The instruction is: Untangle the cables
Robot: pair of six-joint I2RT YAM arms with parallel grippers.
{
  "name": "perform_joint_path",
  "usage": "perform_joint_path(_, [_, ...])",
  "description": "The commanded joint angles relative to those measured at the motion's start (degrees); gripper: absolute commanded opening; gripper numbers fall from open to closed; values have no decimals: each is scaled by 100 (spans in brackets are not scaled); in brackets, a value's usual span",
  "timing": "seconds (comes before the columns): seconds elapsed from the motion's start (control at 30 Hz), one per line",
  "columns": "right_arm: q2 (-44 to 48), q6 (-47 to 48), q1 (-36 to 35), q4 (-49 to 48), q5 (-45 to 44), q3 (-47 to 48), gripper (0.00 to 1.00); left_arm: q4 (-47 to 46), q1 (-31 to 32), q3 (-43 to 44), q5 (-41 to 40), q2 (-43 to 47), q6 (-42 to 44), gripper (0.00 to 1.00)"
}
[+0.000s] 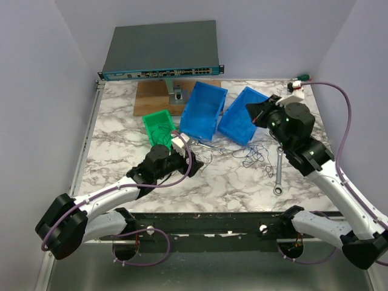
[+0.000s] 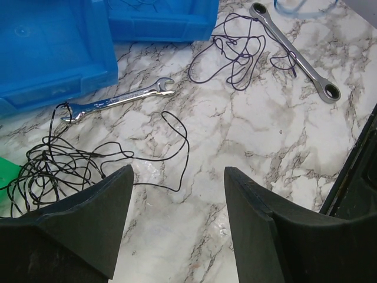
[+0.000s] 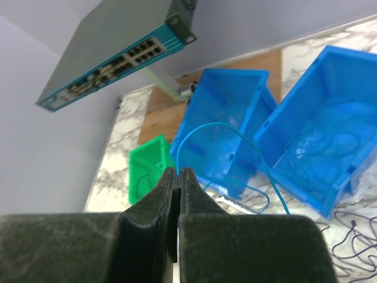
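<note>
Left gripper sits low over the marble, fingers apart and nothing between them. The black tangle lies just beside one finger, on the near side of the spanner, and one strand looks hooked round the spanner's ring end. That's the catch here: I'd go for the long loose loop that swings out toward the open gap, not the dense knot. Pinch it low and lift slowly, so the strand slips off the spanner rather than dragging it along. Past the spanner, toward the ratchet wrench, the purple tangle lies on its own, well apart from the black one and touching that wrench's shaft. It's best left until one clump is dealt with. Further back, beyond the spanner and high above the table, the right gripper has its fingers pressed together. It seems to be pinching the blue wire, which arcs straight out of the tips and drops away toward the table. The right blue bin is beyond it, with more blue wire lying inside, so that looks like the drop spot. Done well, that means carrying the whole trailing end over the rim before letting go. A strand this fine may cling to the pads or catch on the bin wall, so a slow, high carry is the safer call.
</note>
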State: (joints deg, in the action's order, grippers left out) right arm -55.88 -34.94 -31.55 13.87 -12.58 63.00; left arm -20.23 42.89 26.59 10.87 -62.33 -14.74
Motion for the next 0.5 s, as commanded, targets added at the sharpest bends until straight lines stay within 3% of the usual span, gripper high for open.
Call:
perform_joint_path(0.0, [-530,466,-33,-186,-959,326,1,49,35,159,-235,63,59,63])
perform_joint_path(0.47, [-2279,1097,-22,-844,-2298,1532,1,130,41,198,-454,68,24,58])
